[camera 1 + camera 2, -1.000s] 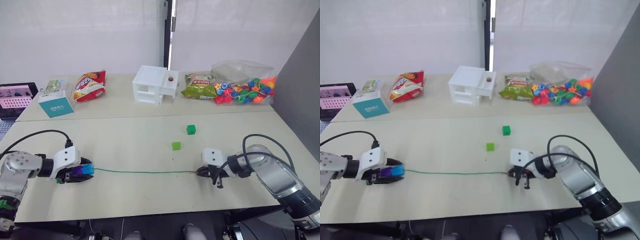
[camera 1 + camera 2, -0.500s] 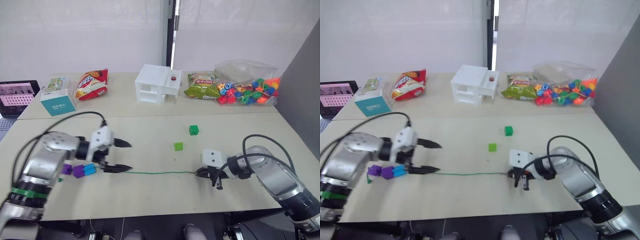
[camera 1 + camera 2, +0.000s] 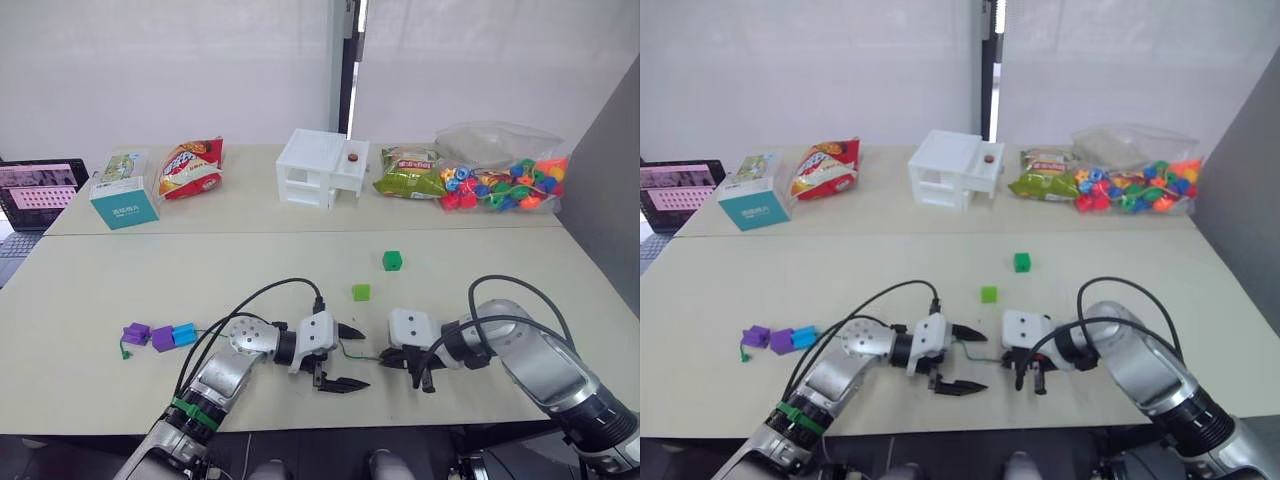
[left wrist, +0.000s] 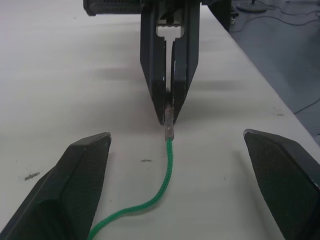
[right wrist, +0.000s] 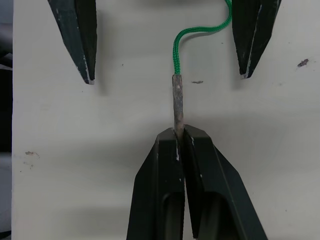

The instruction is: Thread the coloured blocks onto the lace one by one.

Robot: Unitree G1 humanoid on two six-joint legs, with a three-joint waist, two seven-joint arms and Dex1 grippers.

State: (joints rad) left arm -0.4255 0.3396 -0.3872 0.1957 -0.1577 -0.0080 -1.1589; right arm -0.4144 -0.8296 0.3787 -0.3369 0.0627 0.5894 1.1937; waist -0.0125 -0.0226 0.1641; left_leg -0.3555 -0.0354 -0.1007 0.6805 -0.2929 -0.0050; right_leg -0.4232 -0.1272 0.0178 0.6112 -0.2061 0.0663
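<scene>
While the stiff tip of the lace is pinched by the right gripper, the limp cord lies between the spread left gripper fingers.

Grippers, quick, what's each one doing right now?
Left gripper: open, holding nothing.
Right gripper: shut on the lace at its grey tip.

The lace passes behind the left gripper and its arm, so the stretch toward the threaded blocks is hidden. The laptop beside the table is cut by the picture's edge.
</scene>
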